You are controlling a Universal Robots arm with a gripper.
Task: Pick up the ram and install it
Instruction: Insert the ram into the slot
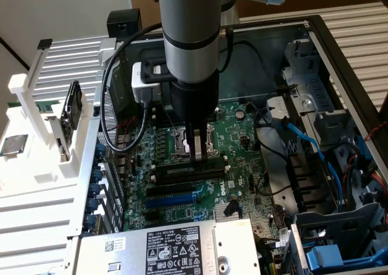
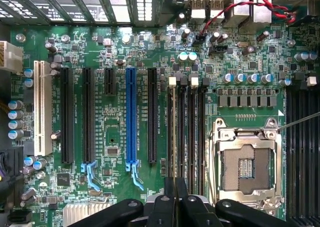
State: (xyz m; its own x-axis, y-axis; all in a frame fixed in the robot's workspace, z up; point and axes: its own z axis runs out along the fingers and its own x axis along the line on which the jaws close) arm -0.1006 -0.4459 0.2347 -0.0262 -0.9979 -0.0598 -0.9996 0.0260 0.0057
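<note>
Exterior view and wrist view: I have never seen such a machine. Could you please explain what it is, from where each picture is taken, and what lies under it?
The grey tube in the exterior view is a robot arm; a camera apart from the arm took that picture. The arm reaches down into an open computer case. Its grasping tip, the end effector, hangs low over the green motherboard. The wrist view comes from a camera on the arm itself, looking down at the board. There you see long black memory slots, an open silver processor socket beside them, and a blue card slot. The end effector is over the memory slots. Whether it holds anything, I cannot tell.
</note>
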